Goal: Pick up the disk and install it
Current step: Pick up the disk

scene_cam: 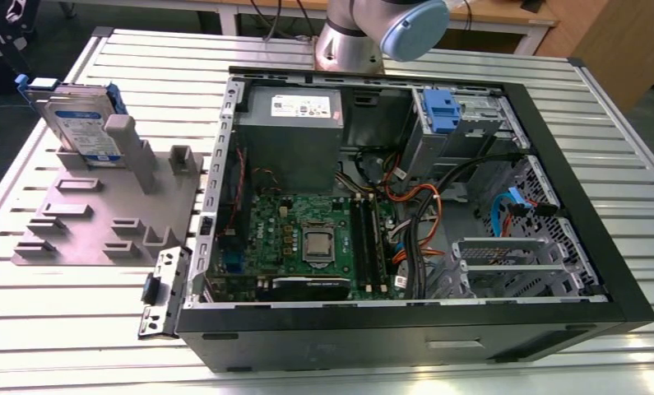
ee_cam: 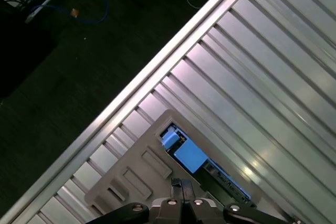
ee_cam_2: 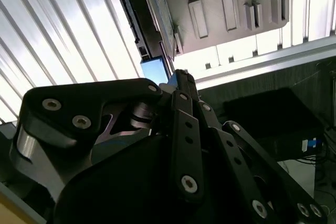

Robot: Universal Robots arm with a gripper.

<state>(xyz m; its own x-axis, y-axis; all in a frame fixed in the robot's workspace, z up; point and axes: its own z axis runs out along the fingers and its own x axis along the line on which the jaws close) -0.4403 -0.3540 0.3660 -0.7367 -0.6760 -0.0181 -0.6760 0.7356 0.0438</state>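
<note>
The disk [scene_cam: 82, 123] stands on edge in a grey slotted holder [scene_cam: 96, 218] on the slatted table, at the exterior view's left, its blue carrier around a silver body with a white-and-blue label. Both wrist views look down on its thin edge, with the blue carrier end [ee_cam: 185, 152] just beyond the fingertips and the disk [ee_cam_2: 156, 11] in the holder [ee_cam_2: 236, 3]. My gripper [ee_cam: 181, 184] hangs well above the disk with its black fingers [ee_cam_2: 181, 85] closed together, tips touching and nothing between them.
An open black computer case [scene_cam: 590, 247] lies right of the holder, with a grey power-supply box [scene_cam: 294, 123], motherboard [scene_cam: 304, 239], cables and a drive bay with a blue latch [scene_cam: 441, 109]. The arm's base [scene_cam: 354, 37] stands behind the case. The table edge [ee_cam: 152, 77] drops to dark floor.
</note>
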